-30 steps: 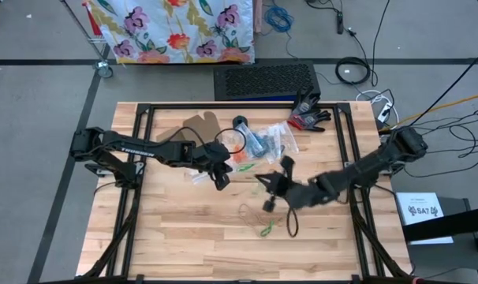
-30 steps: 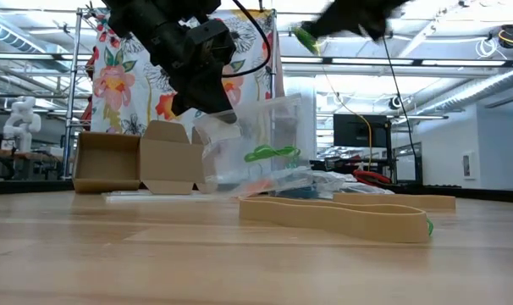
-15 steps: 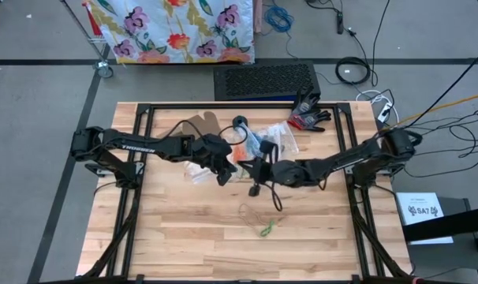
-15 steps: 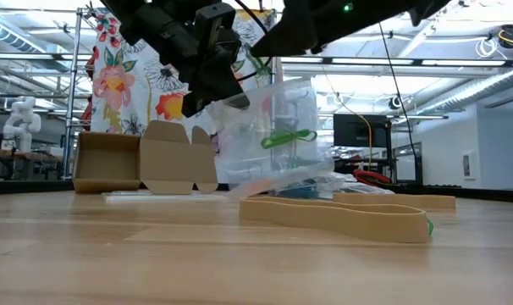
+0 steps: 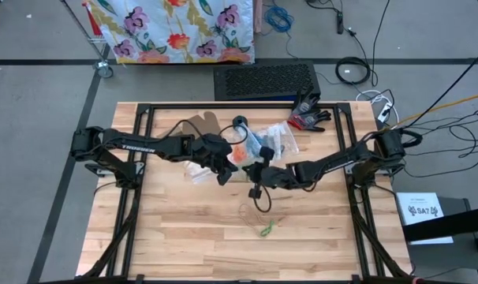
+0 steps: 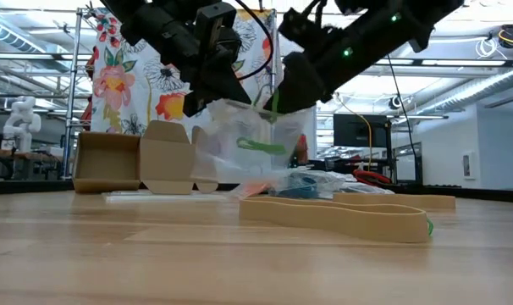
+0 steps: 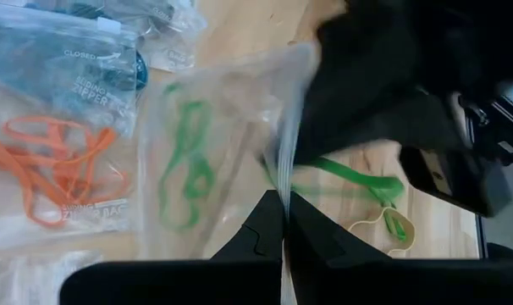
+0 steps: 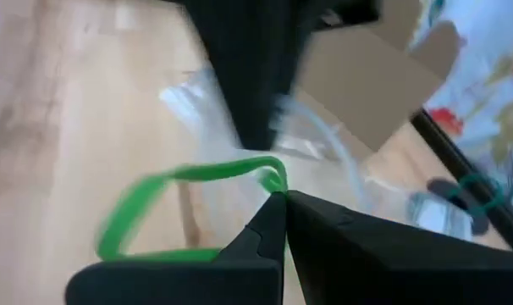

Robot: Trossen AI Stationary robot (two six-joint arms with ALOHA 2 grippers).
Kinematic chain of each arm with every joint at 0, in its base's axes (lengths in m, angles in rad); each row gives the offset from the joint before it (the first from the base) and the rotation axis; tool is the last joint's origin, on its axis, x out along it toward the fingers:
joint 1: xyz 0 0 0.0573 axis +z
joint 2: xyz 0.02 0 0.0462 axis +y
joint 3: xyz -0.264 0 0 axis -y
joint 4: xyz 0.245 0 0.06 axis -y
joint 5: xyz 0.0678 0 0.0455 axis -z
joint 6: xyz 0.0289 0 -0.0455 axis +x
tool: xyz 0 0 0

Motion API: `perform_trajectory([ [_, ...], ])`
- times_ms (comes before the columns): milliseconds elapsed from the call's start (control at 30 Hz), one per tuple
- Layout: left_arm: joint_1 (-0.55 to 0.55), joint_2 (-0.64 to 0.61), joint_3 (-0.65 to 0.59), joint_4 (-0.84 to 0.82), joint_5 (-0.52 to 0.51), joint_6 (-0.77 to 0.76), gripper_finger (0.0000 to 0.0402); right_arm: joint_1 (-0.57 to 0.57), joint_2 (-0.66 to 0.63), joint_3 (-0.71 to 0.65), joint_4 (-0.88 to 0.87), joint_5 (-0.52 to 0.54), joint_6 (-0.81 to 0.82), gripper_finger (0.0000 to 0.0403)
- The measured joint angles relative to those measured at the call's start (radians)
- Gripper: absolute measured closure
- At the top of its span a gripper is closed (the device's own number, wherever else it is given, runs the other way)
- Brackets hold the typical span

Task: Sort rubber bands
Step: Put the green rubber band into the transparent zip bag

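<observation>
Two dark arms meet near the middle of the wooden table (image 5: pixel 168 237). The left gripper (image 7: pixel 284 222) has its fingers pressed together on the top edge of a clear bag (image 7: pixel 214 144) and holds it up off the table. Inside that bag sits a green rubber band (image 7: pixel 187 165), and the same bag shows in the low view (image 6: pixel 248 152) hanging under the left arm. The right gripper (image 8: pixel 280 202) is pinching another green band (image 8: pixel 168 207) between its closed fingertips, and the loop droops down from them. In the high view the right gripper (image 5: pixel 256 170) is just beside the left gripper (image 5: pixel 223 170), right at the mouth of the held bag. Another bag lying flat nearby holds orange bands (image 7: pixel 57 165). More clear bags (image 5: pixel 272 140) lie in a heap toward the far side of the table. Closer to the front of the table lie a tan band (image 5: pixel 251 213) and a small green band (image 5: pixel 267 229), close together; the tan band (image 6: pixel 333 216) looks big and flat in the low view. A brown cardboard box (image 6: pixel 138 165) rests on the table behind the bags. A red and black glove (image 5: pixel 308 114) lies near the far right corner.
</observation>
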Motion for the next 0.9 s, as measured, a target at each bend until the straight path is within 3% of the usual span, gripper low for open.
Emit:
perform_trajectory([
  [167,-0.006,0.000,0.000,0.042,0.011,0.006,0.0395,-0.058,-0.003,0.041,-0.048,-0.130,0.072,0.0403],
  [300,-0.023,0.000,0.000,0.067,0.045,0.011,0.0395,-0.092,-0.003,0.097,-0.132,-0.017,0.071,0.0403],
  [500,-0.030,0.000,0.000,0.079,0.053,0.028,0.0395,-0.138,0.008,0.205,-0.422,-0.352,0.222,0.0403],
  [567,-0.029,0.000,0.000,0.081,0.043,0.028,0.0395,-0.142,0.011,0.226,-0.556,-0.412,0.273,0.0403],
  [700,-0.028,0.000,0.000,0.079,-0.001,0.027,0.0395,-0.142,0.011,0.266,-0.689,-0.389,0.325,0.0403],
  [900,-0.031,0.000,0.000,0.061,-0.001,0.027,0.0395,-0.140,0.011,0.308,-0.589,-0.385,0.223,0.0392],
])
